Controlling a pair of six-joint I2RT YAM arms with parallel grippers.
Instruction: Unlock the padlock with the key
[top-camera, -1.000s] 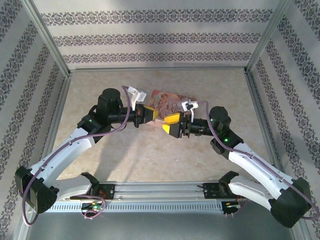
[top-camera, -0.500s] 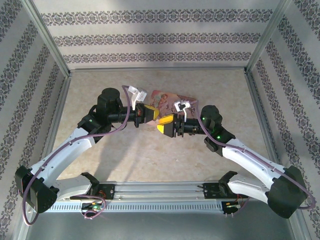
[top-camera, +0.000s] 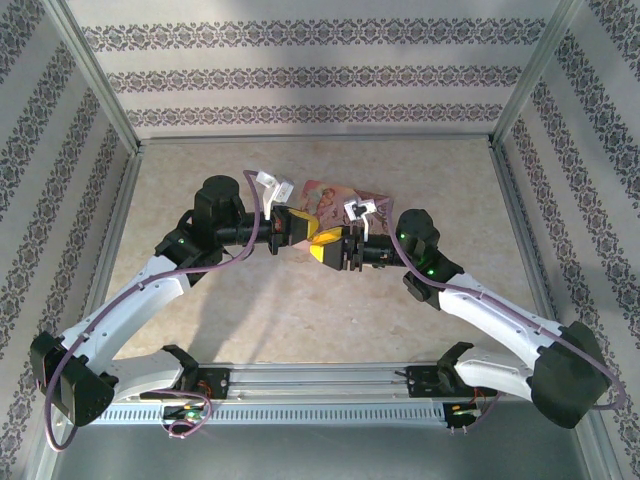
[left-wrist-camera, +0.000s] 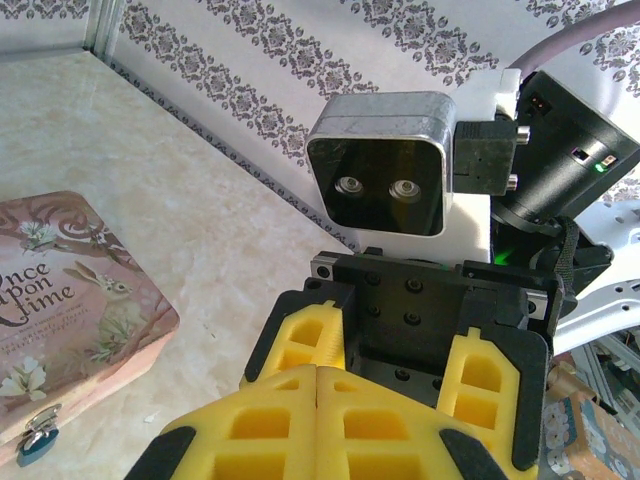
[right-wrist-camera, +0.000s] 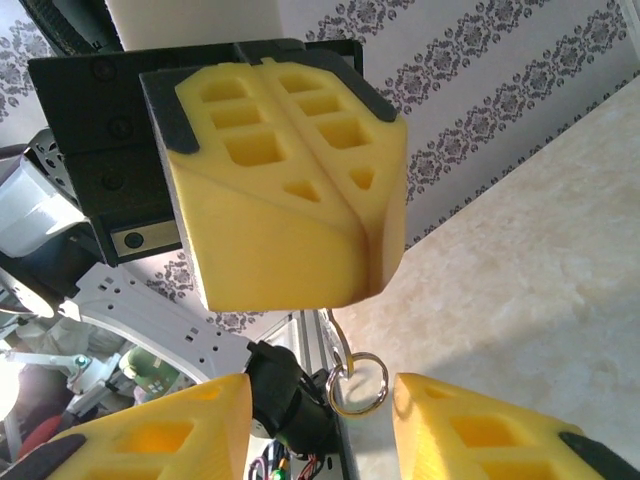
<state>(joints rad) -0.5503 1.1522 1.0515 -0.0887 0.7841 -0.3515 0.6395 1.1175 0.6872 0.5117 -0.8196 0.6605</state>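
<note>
**Left gripper (top-camera: 304, 230) clamped on the key (right-wrist-camera: 339, 348), right gripper (top-camera: 323, 251) partly open, and you had them nose to nose mid-table.**

Your left's yellow fingers were pressed tight together, the key pinched at their tip with its ring dangling below. Your right's fingers stood spread either side of that tip. Just behind them lay the pink box (top-camera: 336, 202), with the padlock (left-wrist-camera: 38, 442) hanging at its front edge. The count was two grippers, one key, one padlock and one box. Bare table (top-camera: 300, 305) lay open in front and out to both side rails (top-camera: 119, 232). The far wall (top-camera: 320, 85) stood well behind the box.
</note>
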